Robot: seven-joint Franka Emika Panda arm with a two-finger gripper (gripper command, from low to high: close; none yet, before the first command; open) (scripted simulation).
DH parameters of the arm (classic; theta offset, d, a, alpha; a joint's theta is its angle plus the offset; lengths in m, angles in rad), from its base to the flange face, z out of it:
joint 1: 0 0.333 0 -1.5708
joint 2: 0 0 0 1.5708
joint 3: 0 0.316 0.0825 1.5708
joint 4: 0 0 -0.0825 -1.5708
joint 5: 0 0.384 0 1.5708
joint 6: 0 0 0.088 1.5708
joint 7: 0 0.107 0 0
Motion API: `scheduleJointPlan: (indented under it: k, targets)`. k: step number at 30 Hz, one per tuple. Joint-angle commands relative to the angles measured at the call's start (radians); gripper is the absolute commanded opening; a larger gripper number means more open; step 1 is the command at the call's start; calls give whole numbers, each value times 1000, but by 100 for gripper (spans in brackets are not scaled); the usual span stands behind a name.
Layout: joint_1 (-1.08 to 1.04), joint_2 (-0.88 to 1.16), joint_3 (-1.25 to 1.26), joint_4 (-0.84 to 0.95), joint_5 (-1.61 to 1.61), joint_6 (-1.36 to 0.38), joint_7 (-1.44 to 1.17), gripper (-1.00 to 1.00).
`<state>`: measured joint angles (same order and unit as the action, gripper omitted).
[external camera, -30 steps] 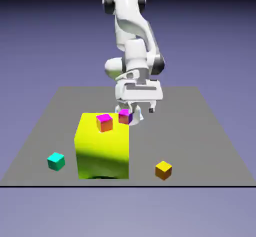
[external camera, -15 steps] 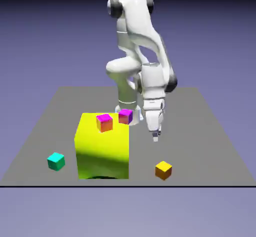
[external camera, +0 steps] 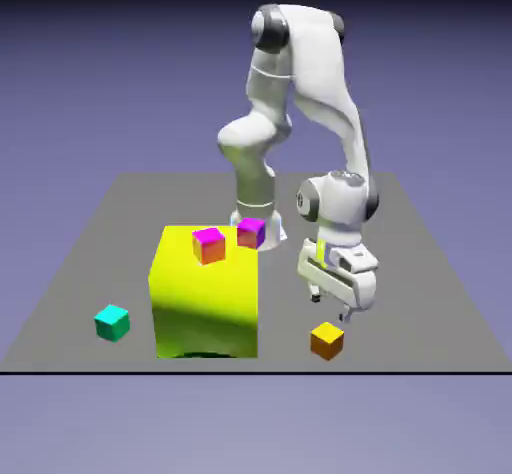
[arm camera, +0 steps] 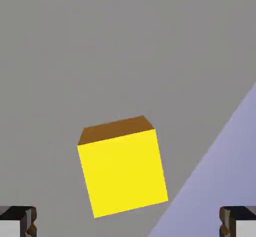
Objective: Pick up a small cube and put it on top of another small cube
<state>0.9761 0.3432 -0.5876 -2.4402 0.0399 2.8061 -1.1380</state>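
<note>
One grey bench [external camera: 420,262] fills the scene, flat and plain, against a blue-violet backdrop that goes dark at the top. The white arm [external camera: 310,72] rises from the bench's middle and bends down over the near part, toward the exterior view's right.

The small cube [external camera: 327,340], orange sides with a yellow top, sits on the bench near its near edge, right of middle in the exterior view. The pincer [external camera: 336,310] hangs just above it, apart from it, tilted.

The hand view shows what the exterior one hides: the pincer is spread wide, with one fingertip [arm camera: 18,222] at each bottom corner and the small cube [arm camera: 123,172] in the gap ahead, touching neither. Its yellow top faces the camera, rotated slightly, with one orange side showing. The bench edge cuts diagonally across the lower right of that view, backdrop beyond.

Only the exterior view shows the rest. A big yellow block [external camera: 206,292] stands left of the small cube, well apart from it. A magenta-topped orange cube [external camera: 209,245] sits on its top. A magenta-topped purple cube [external camera: 251,232] shows at the block's far right corner, resting place unclear. A teal cube [external camera: 112,322] lies on the bench left of the block. Nothing stands between pincer and small cube.
</note>
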Motion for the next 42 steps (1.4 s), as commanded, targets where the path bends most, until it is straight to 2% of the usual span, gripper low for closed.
scheduleJointPlan:
  k: [1, 8, 9, 17, 37, 39, 42]
  targets:
    - [16, 15, -10, 6, 1, -4, -32, 0]
    - [-154, 205, 166, 64, 101, 138, -100, 0]
    - [-154, 205, 166, 64, 101, 138, -100, -100]
    - [16, 15, -10, 6, 1, -4, -32, -100]
    - [-586, -663, 120, 144, -392, -874, 753, -100]
    - [-595, -675, 122, 146, -398, -888, 766, -100]
    - [-606, -628, 94, 64, -409, -758, 769, -100]
